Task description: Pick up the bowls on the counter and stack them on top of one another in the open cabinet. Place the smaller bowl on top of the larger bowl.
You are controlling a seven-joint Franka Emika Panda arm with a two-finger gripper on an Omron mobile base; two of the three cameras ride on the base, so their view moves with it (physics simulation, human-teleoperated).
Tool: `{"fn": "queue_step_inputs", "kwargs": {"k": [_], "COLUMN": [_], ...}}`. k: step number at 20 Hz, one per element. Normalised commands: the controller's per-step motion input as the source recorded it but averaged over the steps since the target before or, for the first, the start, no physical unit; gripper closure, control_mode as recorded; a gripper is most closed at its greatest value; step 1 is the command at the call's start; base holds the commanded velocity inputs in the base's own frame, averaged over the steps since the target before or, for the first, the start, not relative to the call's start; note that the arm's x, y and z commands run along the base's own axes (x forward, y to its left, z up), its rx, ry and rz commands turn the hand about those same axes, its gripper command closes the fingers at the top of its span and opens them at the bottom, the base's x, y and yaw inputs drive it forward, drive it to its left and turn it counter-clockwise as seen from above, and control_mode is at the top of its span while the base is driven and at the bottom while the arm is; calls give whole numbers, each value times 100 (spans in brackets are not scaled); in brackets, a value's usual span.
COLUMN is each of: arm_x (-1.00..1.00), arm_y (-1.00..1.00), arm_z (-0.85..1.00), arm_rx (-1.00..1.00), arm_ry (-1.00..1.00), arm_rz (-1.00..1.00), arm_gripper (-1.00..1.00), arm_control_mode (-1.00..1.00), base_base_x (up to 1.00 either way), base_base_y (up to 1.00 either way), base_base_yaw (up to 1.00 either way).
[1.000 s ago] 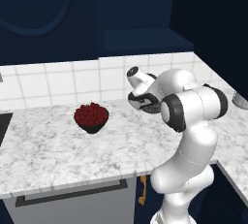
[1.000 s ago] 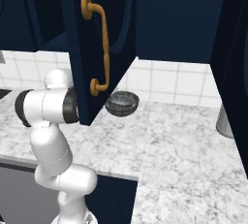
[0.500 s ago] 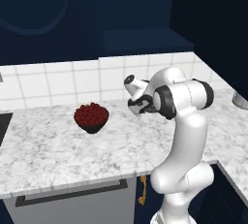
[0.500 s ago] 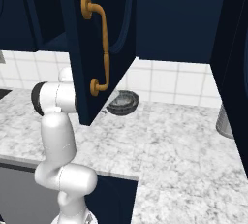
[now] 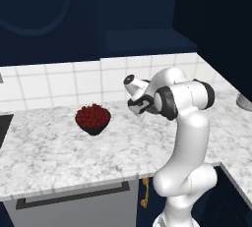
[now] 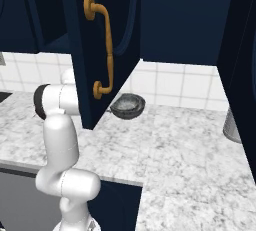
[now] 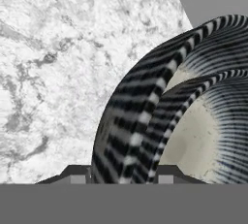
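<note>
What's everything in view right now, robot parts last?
larger bowl: one, grey striped outside, pale inside, on the counter
smaller bowl: one, same colours, sitting inside the larger bowl
fruit bowl: one, dark, heaped with red fruit, on the counter left of the arm
counter: one, white-grey marble
cabinet door: one, navy with gold handle, open above the counter
drawer front: one, grey with dark handle, under the counter
container: one, grey, far right of the counter
arm: one, white with dark joints
fingers: two, dark, either side of the bowl rims; grip unclear
</note>
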Motion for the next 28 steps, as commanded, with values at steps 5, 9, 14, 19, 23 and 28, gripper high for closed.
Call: {"fn": "queue_step_inputs", "kwargs": {"k": [5,9,14,19,23,28], "arm_x": [-57,-96,-85,-99,-100,-94], "arm_y": [0,9,24,14,12,13], "arm_z": [1,75,100,100,100,100], "arm_rx": [0,0,0,0,0,0], "arm_ry": [-1,-16,-25,-28,-25,-9], "arm_rz": [1,4,15,12,12,11], "arm_gripper": [100,100,100,100,100,100], "arm_control_mode": [-100,-100,-100,-100,-100,-100], "base_base_x": [0,0,0,0,0,0], "base_base_y": [0,0,0,0,0,0], "base_base_yaw": [0,0,0,0,0,0]}}
